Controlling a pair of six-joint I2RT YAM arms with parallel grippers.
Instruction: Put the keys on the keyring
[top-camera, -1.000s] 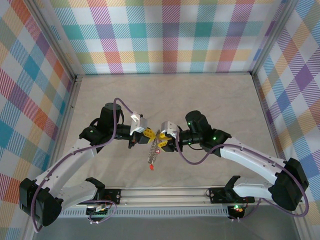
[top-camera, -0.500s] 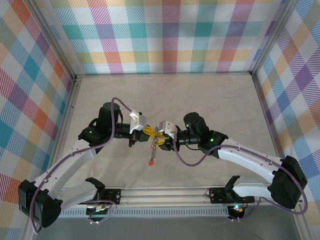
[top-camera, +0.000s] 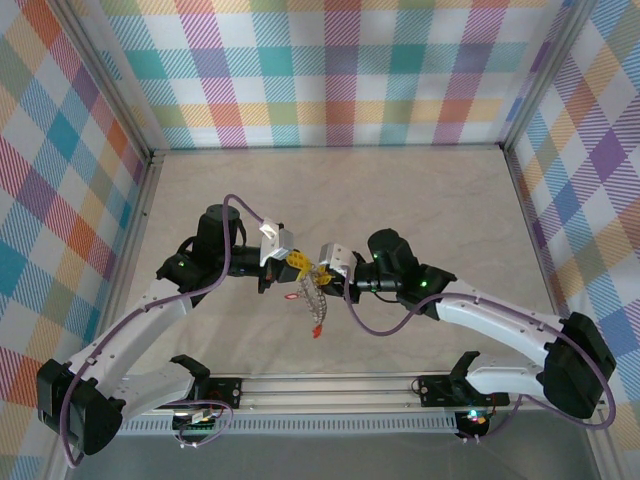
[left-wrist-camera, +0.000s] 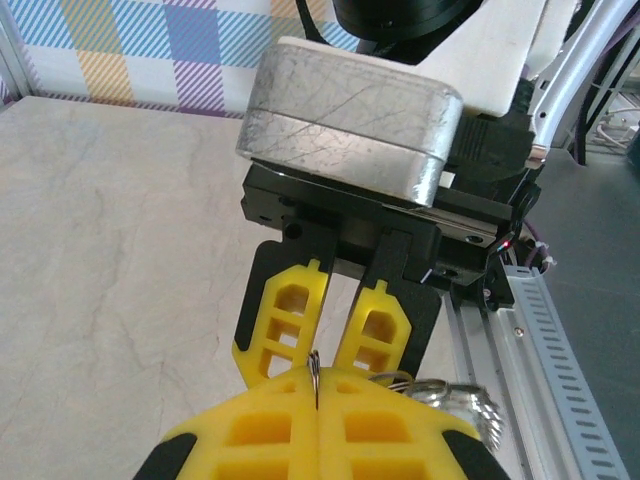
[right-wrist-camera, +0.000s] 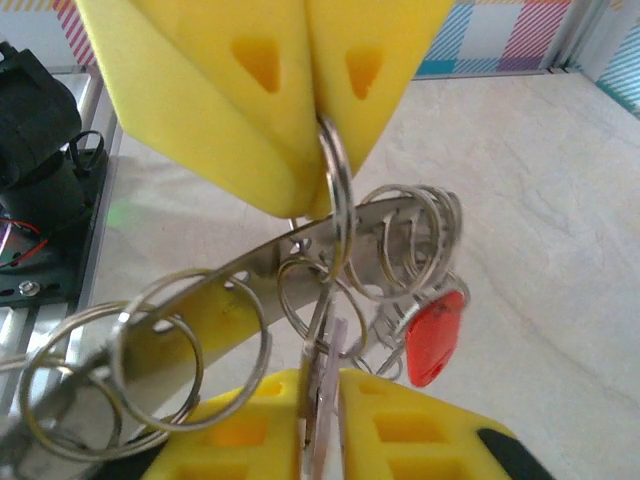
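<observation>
Pinching keyring (top-camera: 316, 308), left claw (top-camera: 298, 263); right claw (top-camera: 321, 274), key (right-wrist-camera: 323, 380).

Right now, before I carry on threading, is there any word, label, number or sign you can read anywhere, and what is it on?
No text can be read in any view.
Red key head: plain plastic, no print.
Lilac key: blurred, so any marking is too unclear to tell.
Keyring: bare metal, no stamp visible.
Metal housing on the right arm: scratched, no label.
</observation>
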